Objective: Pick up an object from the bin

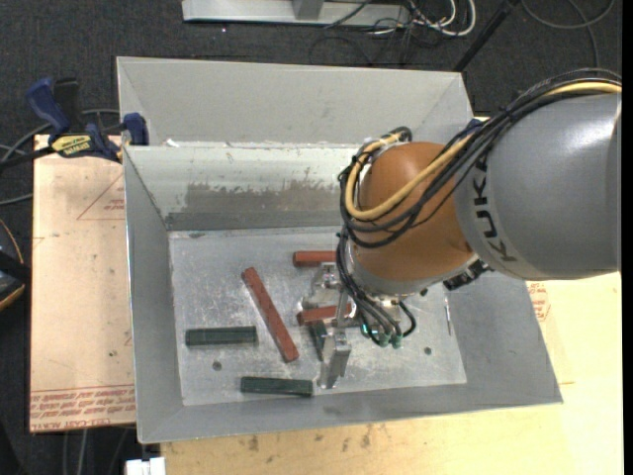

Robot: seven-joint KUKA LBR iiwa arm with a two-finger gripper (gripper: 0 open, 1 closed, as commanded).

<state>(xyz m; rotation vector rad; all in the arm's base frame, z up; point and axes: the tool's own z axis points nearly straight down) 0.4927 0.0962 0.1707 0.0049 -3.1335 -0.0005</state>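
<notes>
On the floor of the grey metal bin lie flat bars in two colours. A long red-brown bar runs slantwise near the middle, its far end toward the left and its near end toward the right. A short red-brown block lies crosswise near the back wall. A second short red-brown block lies right of the long bar, partly hidden under the claw, with a small dark piece just in front of it. A dark green bar lies crosswise at the left. Another dark green bar lies crosswise near the front wall.
</notes>
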